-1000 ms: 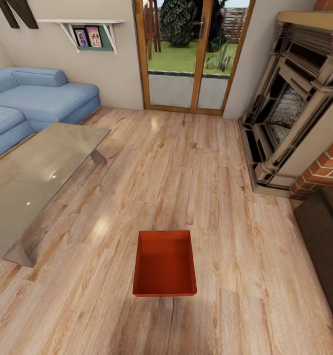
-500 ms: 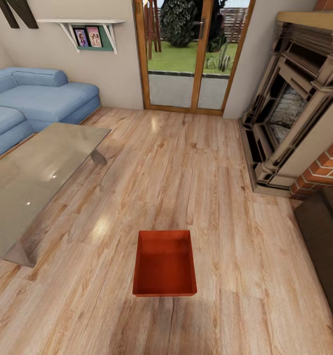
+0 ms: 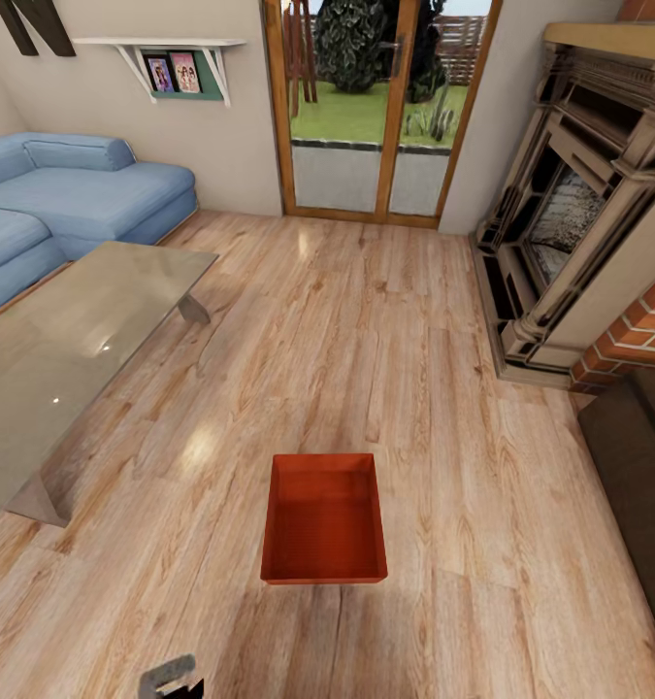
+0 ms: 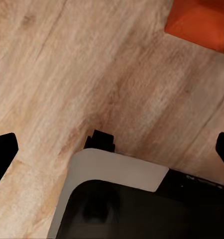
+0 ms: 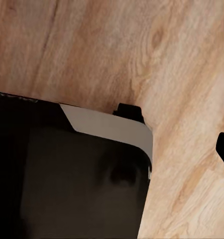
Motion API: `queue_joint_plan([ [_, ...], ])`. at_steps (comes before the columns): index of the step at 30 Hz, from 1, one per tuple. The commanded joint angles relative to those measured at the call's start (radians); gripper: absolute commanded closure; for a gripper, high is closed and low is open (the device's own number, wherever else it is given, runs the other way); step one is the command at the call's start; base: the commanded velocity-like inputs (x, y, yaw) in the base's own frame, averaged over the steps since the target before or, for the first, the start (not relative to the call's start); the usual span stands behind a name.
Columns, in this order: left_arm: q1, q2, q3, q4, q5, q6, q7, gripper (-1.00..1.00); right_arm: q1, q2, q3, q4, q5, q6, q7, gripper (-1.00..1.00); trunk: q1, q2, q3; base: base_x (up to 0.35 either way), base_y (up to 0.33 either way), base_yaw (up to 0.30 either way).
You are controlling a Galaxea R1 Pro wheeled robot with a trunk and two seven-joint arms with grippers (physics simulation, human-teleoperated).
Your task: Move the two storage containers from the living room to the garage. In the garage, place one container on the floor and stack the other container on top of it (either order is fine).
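Our left pincer peeks in at 7 o'clock, fingers spread wide and empty; right pincer is open and empty too. Storage container sits open-top on the living-room plank floor dead ahead, reachable for pickup. Glass table at 10, fireplace at 2.

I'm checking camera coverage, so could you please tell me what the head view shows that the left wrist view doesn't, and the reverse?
Head view alone: the whole open bin, the blue sofa, glass table, fireplace and glazed doors.

Left wrist view alone: the robot's grey and black base and both dark fingertips of the left gripper, spread wide over bare floor.

Shared: the wood plank floor and the bin, of which the wrist view catches just a corner.
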State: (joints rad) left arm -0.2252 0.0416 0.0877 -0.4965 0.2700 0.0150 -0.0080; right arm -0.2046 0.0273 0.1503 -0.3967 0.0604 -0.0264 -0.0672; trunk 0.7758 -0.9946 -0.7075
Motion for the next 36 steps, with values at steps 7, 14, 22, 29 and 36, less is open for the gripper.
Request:
queue_joint_plan([
  [7, -0.004, -0.012, -0.001, -0.512, 0.011, 0.361, 0.136, -1.00, -0.091, 0.037, -0.015, -0.072, 0.004, 0.038, -0.010, -1.00, 0.000, 0.000, -0.001, 0.000, 0.000, 0.000],
  [14, -0.080, -0.082, -0.009, -0.585, 0.005, 0.473, 0.298, -1.00, -0.262, 0.087, -0.061, -0.087, 0.001, 0.025, -0.021, -1.00, 0.000, 0.000, -0.001, 0.000, 0.000, 0.000],
  [22, -0.379, -0.103, -0.022, -0.131, -0.012, 0.417, 0.309, -1.00, -0.427, 0.097, -0.179, -0.012, -0.020, 0.018, -0.023, -1.00, 0.000, 0.000, -0.001, 0.000, 0.000, 0.000],
  [29, -0.472, -0.110, -0.075, 0.042, -0.088, 0.205, 0.302, -1.00, -0.484, 0.100, -0.241, 0.056, -0.064, -0.020, -0.022, -1.00, 0.000, 0.000, -0.001, 0.000, 0.000, 0.000],
  [36, -0.479, -0.141, -0.081, 0.037, -0.102, 0.168, 0.314, -1.00, -0.487, 0.094, -0.242, 0.063, -0.061, -0.022, -0.020, -1.00, 0.000, 0.000, -0.001, 0.000, 0.000, 0.000],
])
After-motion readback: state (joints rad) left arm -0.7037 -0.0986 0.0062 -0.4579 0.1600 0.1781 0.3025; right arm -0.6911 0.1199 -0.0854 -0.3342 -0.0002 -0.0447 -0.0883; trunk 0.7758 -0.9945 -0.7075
